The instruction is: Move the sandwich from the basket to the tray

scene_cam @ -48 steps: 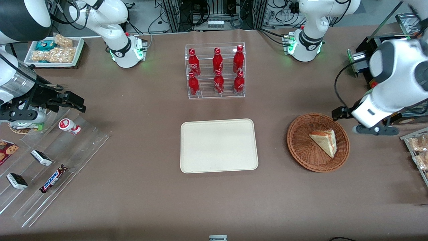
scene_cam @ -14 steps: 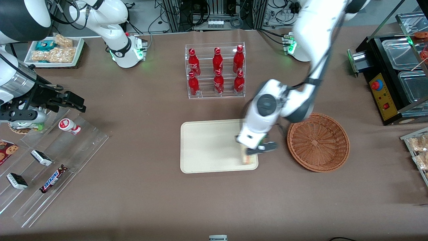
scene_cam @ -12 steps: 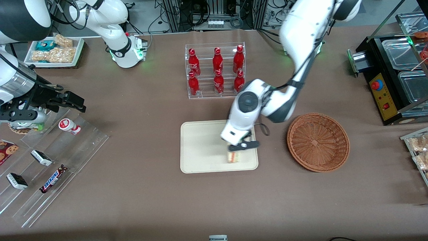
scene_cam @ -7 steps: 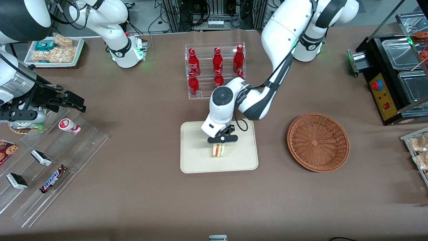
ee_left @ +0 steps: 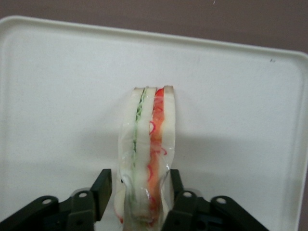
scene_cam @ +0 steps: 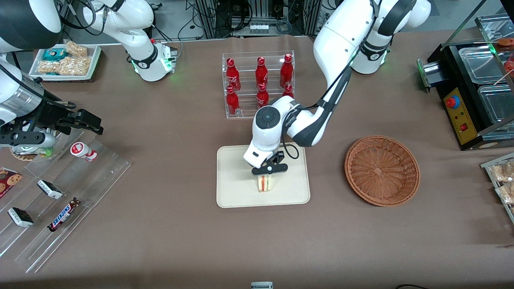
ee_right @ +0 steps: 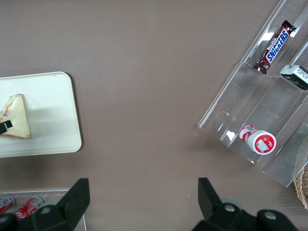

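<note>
The sandwich [scene_cam: 265,183] is a wrapped wedge of white bread with red and green filling. It stands on edge on the cream tray [scene_cam: 233,192], near the tray's middle. My gripper [scene_cam: 266,176] hangs straight over it, open. In the left wrist view the sandwich [ee_left: 147,144] rises between my black fingers [ee_left: 102,185], with a slim gap of tray [ee_left: 57,96] showing beside one finger. The right wrist view shows the sandwich [ee_right: 14,118] lying within the tray [ee_right: 53,115]. The brown wicker basket [scene_cam: 381,170] sits empty beside the tray, toward the working arm's end.
A clear rack of red bottles [scene_cam: 259,84] stands farther from the front camera than the tray, close to my arm. A stepped acrylic snack rack [scene_cam: 60,188] and a white snack tray [scene_cam: 66,60] lie toward the parked arm's end. Bagged pastries [scene_cam: 504,180] and a black appliance [scene_cam: 474,92] sit near the basket.
The sandwich left the basket in my gripper and crossed to the tray's middle. In the last half second the gripper sank slightly and its fingers parted from the sandwich.
</note>
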{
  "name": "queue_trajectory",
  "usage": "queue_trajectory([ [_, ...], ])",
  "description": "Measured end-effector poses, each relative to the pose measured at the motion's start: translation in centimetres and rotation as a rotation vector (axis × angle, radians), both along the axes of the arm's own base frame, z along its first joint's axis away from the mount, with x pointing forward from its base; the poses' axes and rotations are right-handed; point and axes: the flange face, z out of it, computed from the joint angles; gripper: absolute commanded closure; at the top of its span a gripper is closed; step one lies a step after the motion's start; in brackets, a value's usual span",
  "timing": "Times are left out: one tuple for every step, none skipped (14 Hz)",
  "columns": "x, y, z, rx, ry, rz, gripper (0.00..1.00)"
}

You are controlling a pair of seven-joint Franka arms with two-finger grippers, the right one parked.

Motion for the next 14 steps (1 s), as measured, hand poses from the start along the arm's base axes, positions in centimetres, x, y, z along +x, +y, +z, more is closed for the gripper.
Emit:
queue_trajectory([
  [0.5,0.2,1.6,-0.002,-0.007,0.008,0.00],
  [1.1,0.8,3.8,-0.001,-0.015,0.019,0.00],
  [1.9,1.7,6.5,-0.002,-0.030,0.034,0.00],
  [2.5,2.9,9.7,0.000,-0.044,0.053,0.00],
  [2.9,4.4,12.9,0.010,-0.048,0.074,0.00],
  [3.1,6.0,15.6,0.028,-0.043,0.096,0.00],
  [3.3,7.7,17.7,0.043,-0.035,0.119,0.00],
  [3.8,9.5,19.2,0.053,-0.029,0.146,0.00],
  [4.6,11.5,20.2,0.059,-0.024,0.177,0.00],
  [5.5,13.8,20.6,0.067,-0.018,0.199,0.00],
  [6.4,16.3,20.5,0.079,-0.006,0.204,0.00],
  [7.1,18.8,20.3,0.093,0.008,0.196,0.00],
  [7.7,21.6,20.2,0.104,0.029,0.181,0.00],
  [8.0,24.4,20.4,0.107,0.052,0.162,0.00],
])
